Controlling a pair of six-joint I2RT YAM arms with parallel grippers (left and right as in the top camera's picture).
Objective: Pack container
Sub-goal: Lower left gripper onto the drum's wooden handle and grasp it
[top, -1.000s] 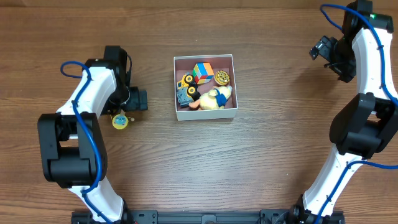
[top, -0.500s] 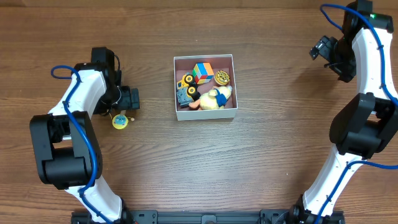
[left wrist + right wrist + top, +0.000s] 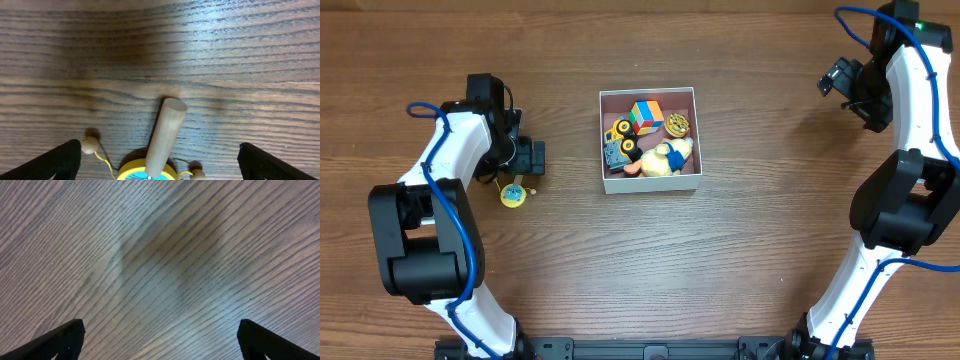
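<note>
The container [image 3: 650, 184] is a square box with white walls and a maroon inside at the table's middle. It holds a colourful cube [image 3: 646, 116], a yellow toy truck [image 3: 620, 132], a round patterned toy [image 3: 678, 125] and a cream plush [image 3: 668, 158]. A small yellow rattle drum [image 3: 512, 195] with a wooden handle [image 3: 165, 134] and bead strings lies on the table left of the container. My left gripper [image 3: 517, 166] is open just above the drum, its fingers to either side in the left wrist view [image 3: 159, 162]. My right gripper [image 3: 840, 80] is open and empty at the far right, above bare wood [image 3: 160, 340].
The wooden table [image 3: 740, 260] spreads all round the container. Both arm bases stand at the front corners.
My left gripper moved left, away from the container, and settled over the rattle drum. The right arm has not moved.
</note>
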